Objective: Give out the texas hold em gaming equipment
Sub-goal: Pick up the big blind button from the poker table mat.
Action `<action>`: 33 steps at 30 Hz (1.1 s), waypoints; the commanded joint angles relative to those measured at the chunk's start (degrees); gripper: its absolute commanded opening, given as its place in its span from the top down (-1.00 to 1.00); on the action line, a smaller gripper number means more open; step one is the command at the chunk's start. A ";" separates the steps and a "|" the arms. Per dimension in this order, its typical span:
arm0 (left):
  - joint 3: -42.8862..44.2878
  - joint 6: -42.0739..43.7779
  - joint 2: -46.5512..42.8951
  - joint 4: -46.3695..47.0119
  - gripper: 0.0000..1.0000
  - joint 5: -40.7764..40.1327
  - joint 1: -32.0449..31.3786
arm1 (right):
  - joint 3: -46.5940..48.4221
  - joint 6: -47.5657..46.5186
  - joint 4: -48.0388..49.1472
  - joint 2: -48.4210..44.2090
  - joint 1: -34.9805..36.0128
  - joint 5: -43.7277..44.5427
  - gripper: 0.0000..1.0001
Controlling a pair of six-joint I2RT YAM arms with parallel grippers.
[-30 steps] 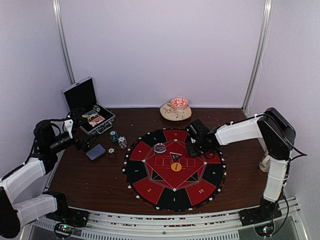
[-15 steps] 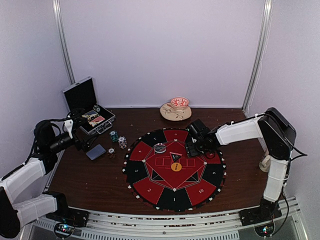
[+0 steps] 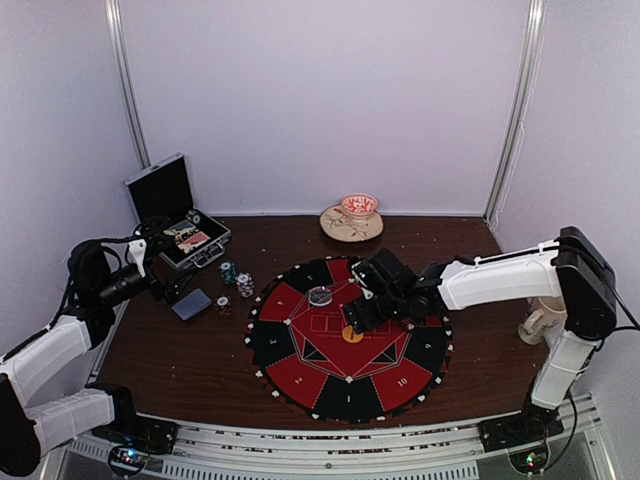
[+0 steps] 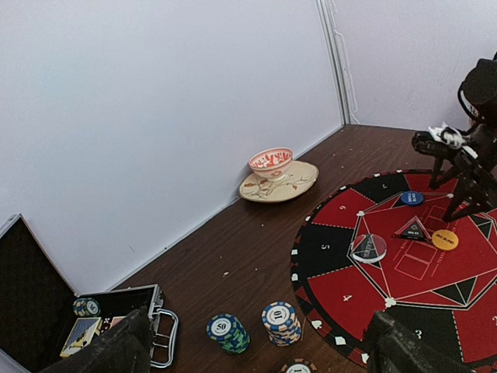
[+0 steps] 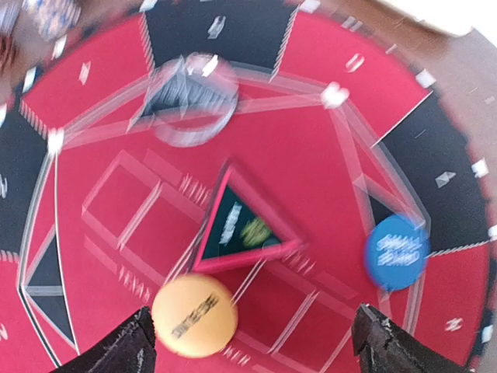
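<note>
Right gripper (image 5: 252,342): fingers spread wide, holding nothing, over the orange disc (image 5: 194,315). Left gripper (image 4: 256,348): spread wide, empty.

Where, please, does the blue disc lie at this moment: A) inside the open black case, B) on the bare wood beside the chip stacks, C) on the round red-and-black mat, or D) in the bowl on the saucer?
C: the blue disc lies flat on the round red-and-black mat.
</note>
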 commanded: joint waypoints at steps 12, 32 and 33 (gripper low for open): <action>-0.36 0.39 -0.89 2.70 -0.96 0.62 -0.28 | -1.46 -0.58 4.58 8.04 1.65 -8.54 -0.71; -0.36 0.30 -1.16 2.64 -0.96 0.37 -0.26 | 0.20 -0.89 2.96 11.44 3.67 -10.80 -0.22; -0.41 0.36 -1.18 2.68 -0.96 0.29 -0.28 | 0.10 -0.85 2.70 11.24 3.68 -10.81 -0.23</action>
